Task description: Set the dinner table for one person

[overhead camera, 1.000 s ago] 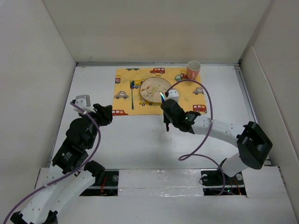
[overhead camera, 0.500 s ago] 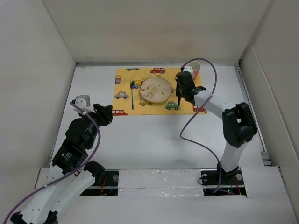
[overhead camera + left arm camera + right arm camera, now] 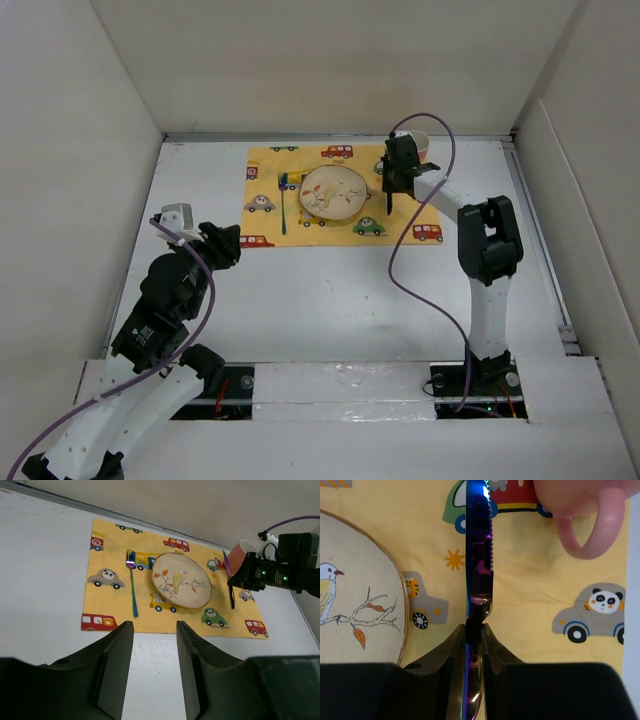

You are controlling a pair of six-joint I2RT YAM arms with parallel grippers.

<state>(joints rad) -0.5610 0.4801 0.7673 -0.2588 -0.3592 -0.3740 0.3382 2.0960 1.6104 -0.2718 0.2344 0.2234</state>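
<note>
the dinner table [image 3: 330, 300] is seen as a big flat white top with pale walls around it. a yellow mat [image 3: 268, 222] printed with little cars and pandas is laid on it, toward the far side. a round plate [image 3: 333, 192] with a bird painted on it is set in the middle of the mat. a fork [image 3: 284, 208] is laid on the mat just left of the plate, with its prongs pointed to the far wall. a pink cup [image 3: 418, 146] is stood at the far right corner of the mat.

the right gripper [image 3: 474, 636] is stretched out over the right side of the mat, between the plate and the cup. a knife [image 3: 478, 555] is pinched tight between its two fingers [image 3: 445, 655], which are pressed on the handle from both sides. the shiny blue and purple blade is pointed away from the gripper, and its toothed edge is turned toward the cup. the knife is held just right of the plate and near the cup's handle. it cannot be told if the mat is touched by the knife.

the left gripper [image 3: 152, 652] is found over the left side of the table, well apart from the mat. its fingers [image 3: 117, 670] are partly open and nothing is held between them.
</note>
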